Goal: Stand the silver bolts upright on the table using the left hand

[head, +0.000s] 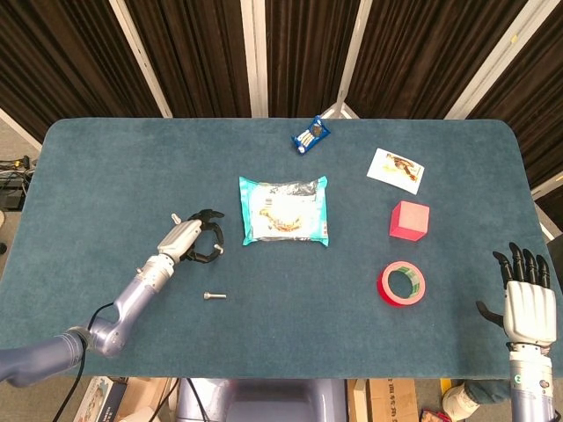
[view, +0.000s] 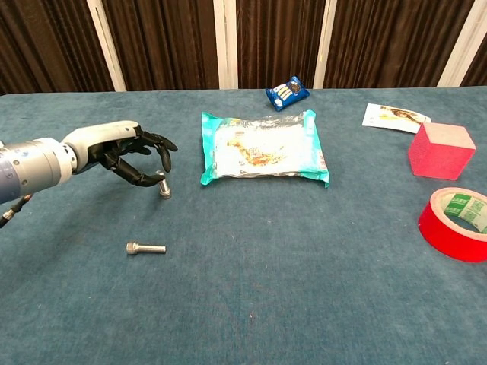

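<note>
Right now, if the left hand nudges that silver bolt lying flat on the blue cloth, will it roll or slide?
The silver bolt lying on its side would probably roll: its shank looks round and it rests lengthwise on the blue cloth table. Its wider head would likely curve the roll. The fuzzy cloth should slow it.

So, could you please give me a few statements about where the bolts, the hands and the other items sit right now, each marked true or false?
1. The left hand has its fingers on a bolt standing on the table. True.
2. A second bolt lies flat, nearer the table's front edge. True.
3. The red tape roll is stacked on the pink cube. False: they sit apart on the cloth.
4. The right hand holds a bolt. False: it holds nothing, fingers apart.
5. The snack pouch lies left of the held bolt. False: right.
</note>
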### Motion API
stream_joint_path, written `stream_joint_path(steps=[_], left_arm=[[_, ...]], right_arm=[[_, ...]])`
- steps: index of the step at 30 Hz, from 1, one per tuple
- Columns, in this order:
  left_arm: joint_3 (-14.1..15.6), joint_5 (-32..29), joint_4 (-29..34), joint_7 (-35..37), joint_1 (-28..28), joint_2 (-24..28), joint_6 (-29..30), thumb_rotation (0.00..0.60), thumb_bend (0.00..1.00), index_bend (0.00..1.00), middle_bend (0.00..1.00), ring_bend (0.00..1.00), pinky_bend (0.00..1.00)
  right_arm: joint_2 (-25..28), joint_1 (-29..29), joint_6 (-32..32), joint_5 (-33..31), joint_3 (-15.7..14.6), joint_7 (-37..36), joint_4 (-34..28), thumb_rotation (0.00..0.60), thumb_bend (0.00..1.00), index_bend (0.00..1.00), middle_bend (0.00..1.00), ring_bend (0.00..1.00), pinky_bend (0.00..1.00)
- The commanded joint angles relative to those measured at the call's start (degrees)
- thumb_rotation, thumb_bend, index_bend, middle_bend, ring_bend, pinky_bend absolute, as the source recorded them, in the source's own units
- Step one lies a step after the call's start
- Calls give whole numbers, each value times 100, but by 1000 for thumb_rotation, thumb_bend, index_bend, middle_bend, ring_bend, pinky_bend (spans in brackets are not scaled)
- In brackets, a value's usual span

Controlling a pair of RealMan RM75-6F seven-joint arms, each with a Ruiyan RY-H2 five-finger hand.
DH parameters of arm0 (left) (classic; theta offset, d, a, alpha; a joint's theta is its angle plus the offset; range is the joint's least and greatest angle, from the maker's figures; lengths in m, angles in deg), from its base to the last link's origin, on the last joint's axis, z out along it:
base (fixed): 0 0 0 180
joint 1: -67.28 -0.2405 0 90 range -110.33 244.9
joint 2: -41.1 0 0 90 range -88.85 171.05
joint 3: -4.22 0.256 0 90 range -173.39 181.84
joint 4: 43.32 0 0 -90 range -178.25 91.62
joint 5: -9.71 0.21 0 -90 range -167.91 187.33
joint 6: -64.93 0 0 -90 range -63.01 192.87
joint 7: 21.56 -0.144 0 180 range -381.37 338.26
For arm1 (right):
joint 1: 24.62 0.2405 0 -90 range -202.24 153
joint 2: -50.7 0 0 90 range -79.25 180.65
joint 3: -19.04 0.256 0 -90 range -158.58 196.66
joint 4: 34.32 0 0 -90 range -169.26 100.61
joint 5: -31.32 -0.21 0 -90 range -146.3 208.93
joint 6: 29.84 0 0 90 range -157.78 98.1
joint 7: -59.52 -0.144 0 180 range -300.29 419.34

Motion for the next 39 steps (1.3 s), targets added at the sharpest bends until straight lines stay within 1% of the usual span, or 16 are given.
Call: stream_joint_path(steps=[1, 6, 12, 16, 19, 21, 23, 25, 26, 29, 30, 32, 33, 34, 38, 39], left_arm=[[12, 4, 12, -19, 6, 20, -13, 600, 507, 504, 115, 0, 0], [5, -9, 35, -30, 8, 42, -9, 600, 503, 493, 113, 0, 0], [-7, 23, 120, 26, 2, 104, 14, 600, 487, 423, 66, 0, 0], [-17, 183, 267, 95, 6, 188, 127, 600, 483, 407, 55, 0, 0], [-1, 338, 353, -51, 29, 240, 272, 600, 472, 407, 58, 0, 0], [18, 458, 454, -277, 46, 274, 417, 600, 470, 406, 61, 0, 0], [48, 528, 577, -606, 58, 312, 542, 600, 469, 409, 62, 0, 0], [72, 553, 725, -1102, 68, 344, 686, 600, 467, 414, 62, 0, 0], [79, 482, 871, -1523, 65, 371, 757, 600, 464, 418, 62, 0, 0], [66, 280, 1282, -2397, 73, 457, 886, 600, 458, 429, 62, 0, 0], [61, 165, 1555, -2815, 68, 517, 965, 600, 458, 435, 62, 0, 0], [64, 35, 1862, -3202, 52, 591, 1042, 600, 452, 443, 62, 0, 0], [80, -124, 2173, -3587, 31, 674, 1112, 600, 449, 447, 62, 0, 0], [99, -245, 2357, -3834, 20, 726, 1148, 600, 446, 448, 62, 0, 0], [195, -843, 2939, -4731, -10, 890, 1283, 600, 442, 448, 59, 0, 0], [226, -1093, 3112, -5014, -13, 930, 1348, 600, 442, 448, 60, 0, 0]], right_arm=[[5, 0, 11, 0, -4, -13, -8, 600, 153, 209, 64, 20, 0], [6, 0, 20, -21, 2, -8, -17, 600, 154, 209, 64, 20, 0], [7, -6, -3, -9, 6, -13, -26, 600, 154, 209, 64, 20, 0], [15, -14, -32, 12, 5, -3, -39, 600, 153, 209, 64, 20, 0], [19, -16, -40, 25, 0, -3, -50, 600, 152, 209, 64, 20, 0], [26, -19, -48, 33, 1, -8, -61, 600, 153, 209, 64, 20, 0], [36, -25, -62, 35, 8, -22, -77, 600, 153, 208, 64, 20, 0], [51, -33, -76, 42, 11, -40, -94, 600, 153, 209, 64, 20, 0], [65, -39, -85, 47, 13, -55, -109, 600, 153, 209, 64, 20, 0], [94, -53, -97, 54, 14, -85, -137, 600, 154, 209, 64, 20, 0], [108, -57, -98, 50, 17, -100, -148, 600, 153, 209, 64, 20, 0], [121, -60, -97, 46, 22, -116, -159, 600, 153, 209, 64, 20, 0], [135, -65, -101, 45, 26, -134, -173, 600, 153, 209, 64, 20, 0], [143, -68, -104, 44, 29, -144, -181, 600, 153, 209, 64, 20, 0], [168, -73, -100, 54, 25, -169, -200, 600, 154, 209, 64, 20, 0], [172, -73, -95, 53, 23, -172, -202, 600, 154, 208, 64, 20, 0]])
